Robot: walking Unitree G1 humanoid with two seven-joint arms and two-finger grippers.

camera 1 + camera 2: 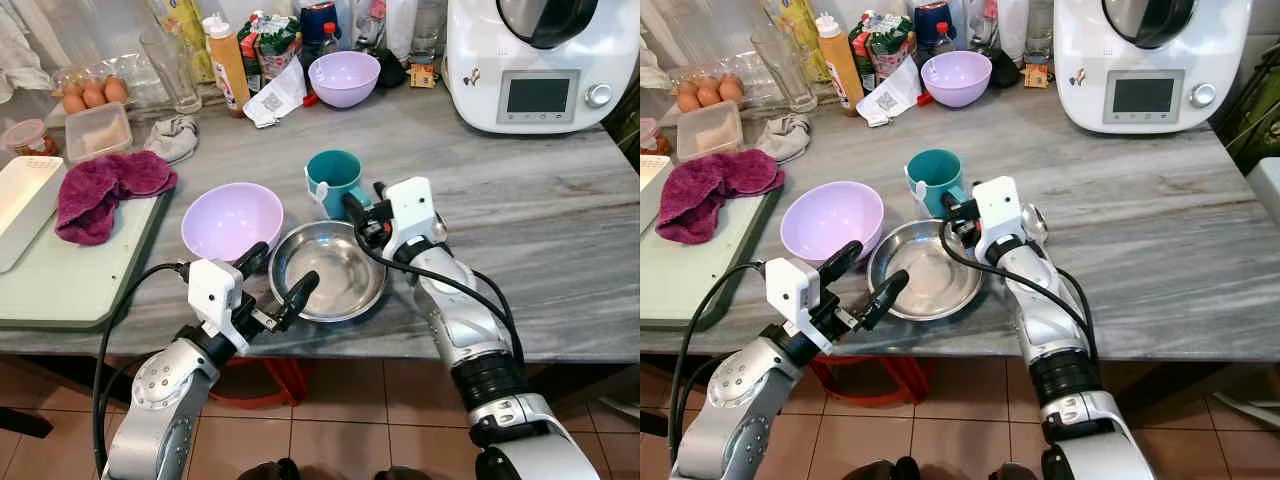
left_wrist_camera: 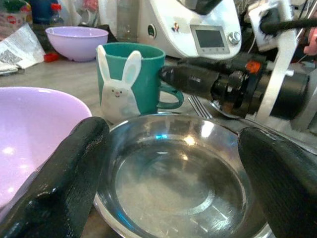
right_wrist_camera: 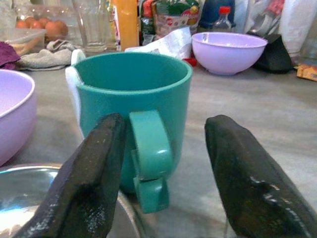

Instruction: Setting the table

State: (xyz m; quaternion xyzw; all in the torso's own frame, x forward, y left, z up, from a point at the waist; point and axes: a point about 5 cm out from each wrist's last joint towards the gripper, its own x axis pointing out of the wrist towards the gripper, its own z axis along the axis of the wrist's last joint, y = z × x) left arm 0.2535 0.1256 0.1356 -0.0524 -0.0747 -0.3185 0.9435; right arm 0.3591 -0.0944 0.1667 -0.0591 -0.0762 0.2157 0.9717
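A steel bowl (image 1: pixel 340 262) sits near the counter's front edge, between a lilac bowl (image 1: pixel 230 218) on its left and a teal bunny mug (image 1: pixel 333 178) behind it. My left gripper (image 1: pixel 280 272) is open at the steel bowl's near-left rim, one finger on each side of the rim in the left wrist view (image 2: pixel 171 191). The right gripper (image 1: pixel 366 200) is open beside the mug. In the right wrist view the mug's handle (image 3: pixel 148 158) lies between the fingers (image 3: pixel 96 168), close to one of them. A fork (image 2: pixel 199 106) lies by the right wrist.
A white kitchen machine (image 1: pixel 535 60) stands at the back right. A second lilac bowl (image 1: pixel 344 78), a sauce bottle (image 1: pixel 227 62), a glass (image 1: pixel 172 68) and eggs (image 1: pixel 92 94) line the back. At the left lies a green board (image 1: pixel 70 275) with a magenta cloth (image 1: pixel 105 190).
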